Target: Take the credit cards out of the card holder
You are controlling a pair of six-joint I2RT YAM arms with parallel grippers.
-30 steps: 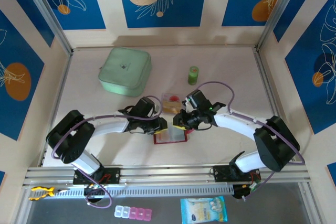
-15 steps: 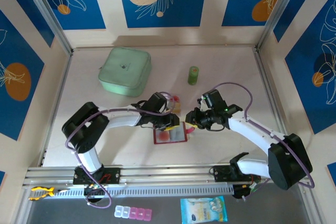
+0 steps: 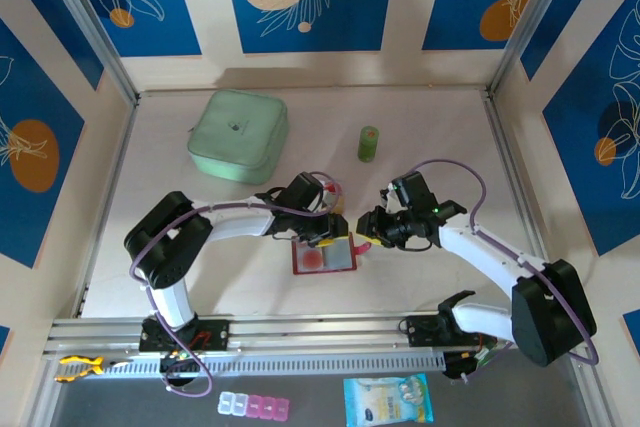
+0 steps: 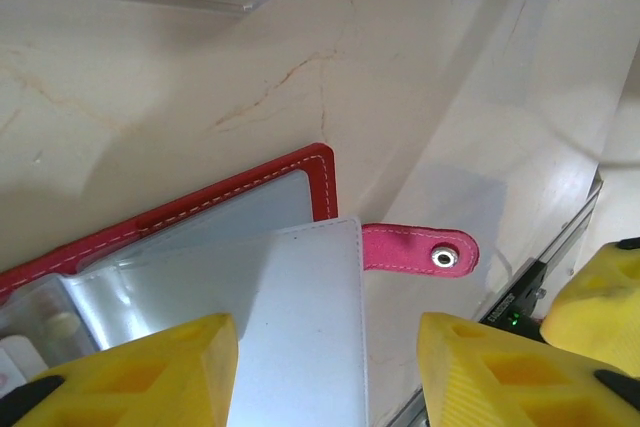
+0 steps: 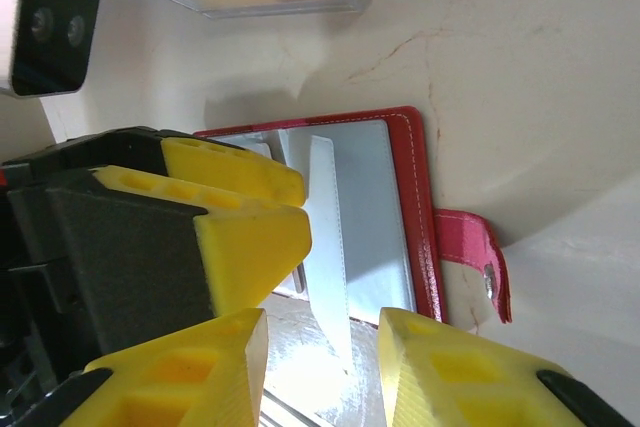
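I am lining up on the open card holder (image 3: 323, 255) mid-table, left gripper (image 4: 325, 347) over its far edge, right gripper (image 5: 322, 327) at its right edge, both part-open and empty; next, I reckon, pinch a pocketed credit card (image 3: 313, 258)

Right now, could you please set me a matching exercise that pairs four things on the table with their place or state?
Things:
1. card holder
2. pale-green pouch
3. green cylinder
4. pink-red tab

Place or state:
A. standing upright
B. sticking out sideways, metal snap at its end
C. lying open, clear pockets up
D. lying flat, farthest left

Pairs: 1-C, 2-D, 3-A, 4-B.
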